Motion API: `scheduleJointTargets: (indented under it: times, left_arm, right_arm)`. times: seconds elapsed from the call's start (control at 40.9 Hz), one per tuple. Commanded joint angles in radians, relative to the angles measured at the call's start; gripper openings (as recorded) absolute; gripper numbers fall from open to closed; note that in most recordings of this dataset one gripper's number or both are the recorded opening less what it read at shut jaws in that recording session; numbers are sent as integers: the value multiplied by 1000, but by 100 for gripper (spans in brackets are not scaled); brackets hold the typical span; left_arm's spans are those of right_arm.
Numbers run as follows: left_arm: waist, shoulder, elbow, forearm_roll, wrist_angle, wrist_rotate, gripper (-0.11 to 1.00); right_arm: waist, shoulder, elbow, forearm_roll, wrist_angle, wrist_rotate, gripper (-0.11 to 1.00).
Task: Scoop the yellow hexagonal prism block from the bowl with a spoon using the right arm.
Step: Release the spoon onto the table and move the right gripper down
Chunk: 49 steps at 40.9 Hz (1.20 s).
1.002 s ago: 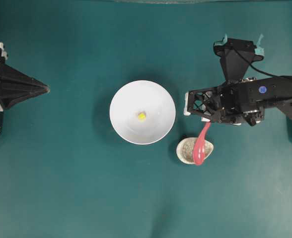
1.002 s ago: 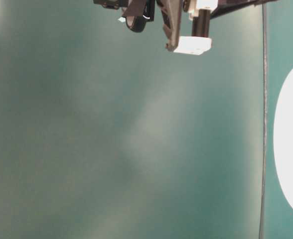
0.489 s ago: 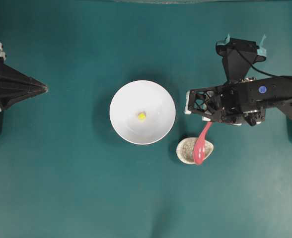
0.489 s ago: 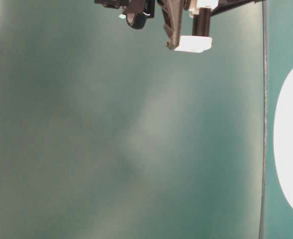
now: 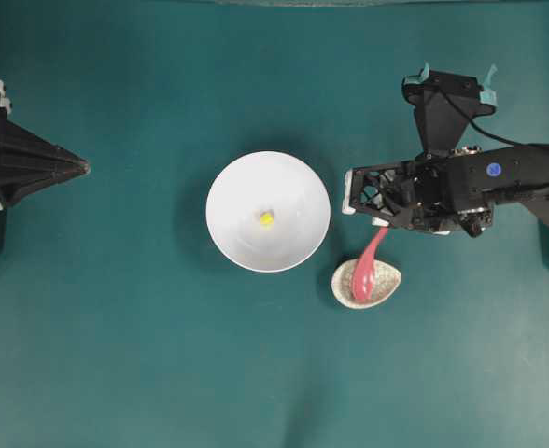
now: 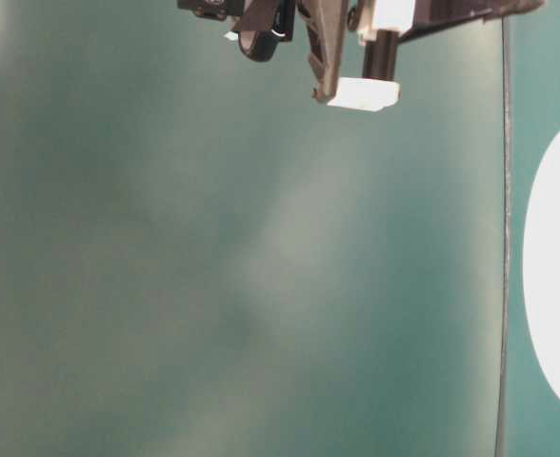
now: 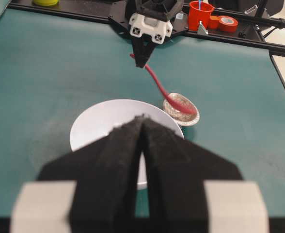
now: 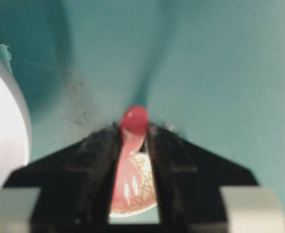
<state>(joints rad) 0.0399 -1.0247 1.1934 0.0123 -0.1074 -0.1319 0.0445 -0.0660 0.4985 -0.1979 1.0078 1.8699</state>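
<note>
Green surface (image 5: pixel 116 327) carries everything. White bowl (image 5: pixel 242 233) sits mid-surface, the tiny yellow hexagonal prism block (image 5: pixel 267 219) lying near its centre, untouched. Right arm (image 5: pixel 499 182) reaches in from the right edge, its right gripper (image 5: pixel 379 224) over the handle end of the pink-red spoon (image 5: pixel 365 271). Left gripper (image 5: pixel 86 168) is parked well apart at the left edge, fingers pressed together, nothing in it. Speckled beige spoon rest (image 5: pixel 387 283) sits just beside the bowl's lower right rim; spoon scoop lies in it, handle angled up toward the gripper. In the right wrist view the handle tip (image 8: pixel 134 119) pokes up between the two fingers (image 8: pixel 99 145), narrow gaps showing at the sides; can't tell if the grip is firm, jaws partly apart around the handle. Step in hand: picking up the spoon, scoop not begun. Next move likely needs a firm clamp on the handle, lift clear of the rest, carry across to the bowl, and tilt the scoop under the block.
</note>
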Motion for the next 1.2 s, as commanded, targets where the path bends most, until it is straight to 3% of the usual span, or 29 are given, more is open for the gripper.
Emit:
scheduleJointTargets:
  times: [0.0, 0.147, 0.367, 0.464, 0.611, 0.684, 0.782, 0.904, 0.978, 1.027, 1.173]
  left_arm:
    - [3, 9, -20, 0, -3, -2, -1]
    - [3, 6, -20, 0, 6, -2, -1]
    - [3, 3, -20, -2, 6, -2, -1]
    - [2, 3, -20, -2, 6, -2, -1]
    - [3, 3, -20, 0, 8, -2, -1]
    - [2, 6, -20, 0, 8, -2, -1]
    - [3, 9, -18, 0, 8, 0, -1]
    - [3, 14, -18, 0, 8, -2, -1]
    - [3, 17, -17, 0, 6, -2, -1]
    - [3, 18, -17, 0, 8, -2, -1]
    - [3, 20, -17, -2, 8, -2, -1]
  right_arm:
    - [0, -25, -8, -12, -3, 0, 37]
    - [-2, -26, -6, -26, -2, -2, 48]
    - [6, -25, -8, -83, -20, -46, 52]
    - [15, -25, -6, -135, -69, -101, 52]
    - [18, -25, -6, -215, -195, -261, 52]
    - [20, -25, -6, -236, -247, -367, 52]
    - [26, -25, -3, -256, -308, -557, 52]
    - [35, -26, 2, -259, -344, -870, 52]
    - [54, -26, 5, -255, -345, -1095, 52]
    - [64, -26, 8, -253, -345, -1204, 52]
    - [107, -26, 18, -213, -324, -1577, 52]
